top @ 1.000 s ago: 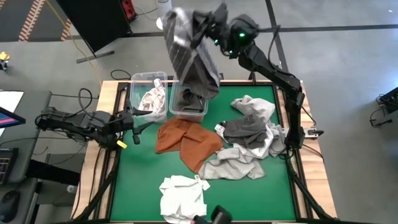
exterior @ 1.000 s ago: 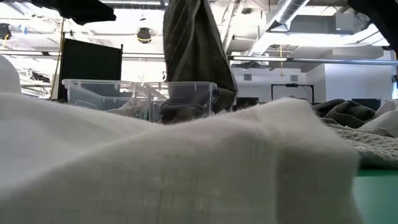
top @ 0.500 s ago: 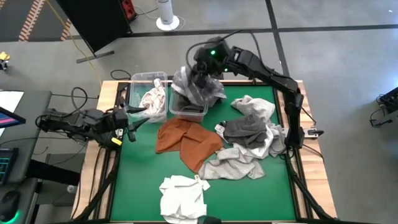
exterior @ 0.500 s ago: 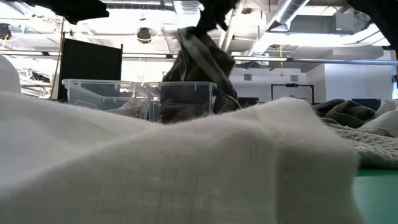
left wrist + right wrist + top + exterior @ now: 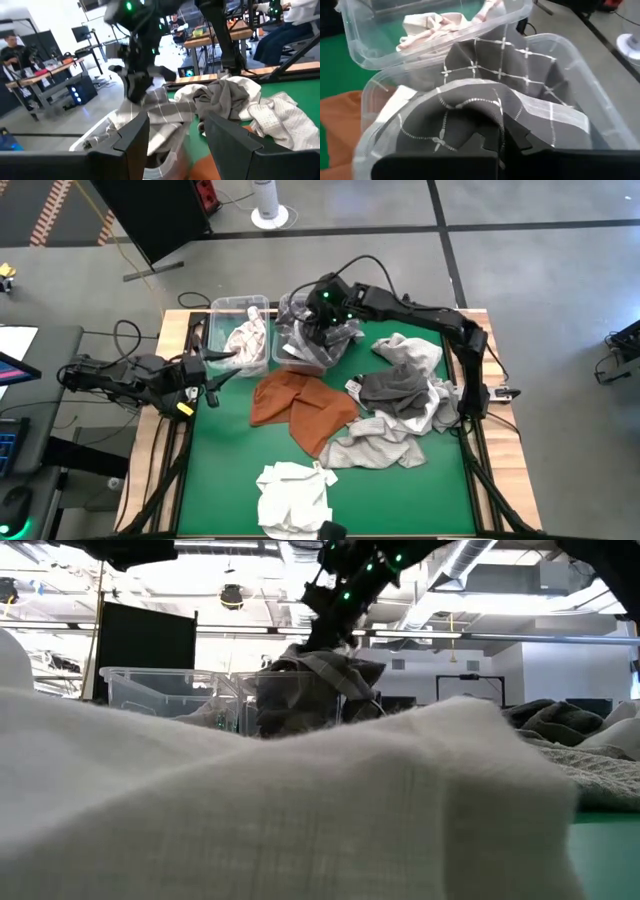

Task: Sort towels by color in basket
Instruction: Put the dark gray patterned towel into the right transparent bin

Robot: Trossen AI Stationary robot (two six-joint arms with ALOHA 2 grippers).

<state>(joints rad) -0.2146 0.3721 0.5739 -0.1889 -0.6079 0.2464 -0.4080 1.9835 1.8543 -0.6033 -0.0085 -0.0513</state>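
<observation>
Towels lie across my green table (image 5: 200, 480), and I take them from the near edge outward. Closest to the low camera is the white towel (image 5: 293, 495), bunched at the front of the table and filling most of the low view (image 5: 300, 810). Beyond it a light grey towel (image 5: 372, 448) spreads toward the right side, touching the rust-orange towel (image 5: 300, 406), which lies flat near the middle. Further right a dark grey towel (image 5: 398, 390) sits on top of a pale heap, with another pale towel (image 5: 408, 351) behind it.

At the far edge stand two clear bins side by side. The left bin (image 5: 232, 307) holds a crumpled pale cloth with reddish marks (image 5: 243, 338). The right bin (image 5: 290, 360) holds the grey towel with white grid lines (image 5: 485, 100), mounded up and spilling over the rim.

My right gripper (image 5: 322, 320) is down over that right bin, fingers closed on the grid towel; its own wrist camera shows the cloth bunched right at the fingertips (image 5: 520, 137). My left gripper (image 5: 213, 368) waits high at the table's left edge, just beside the left bin, fingers spread apart with nothing between them (image 5: 130, 137).

Far behind, in the room, people sit at workbenches.
</observation>
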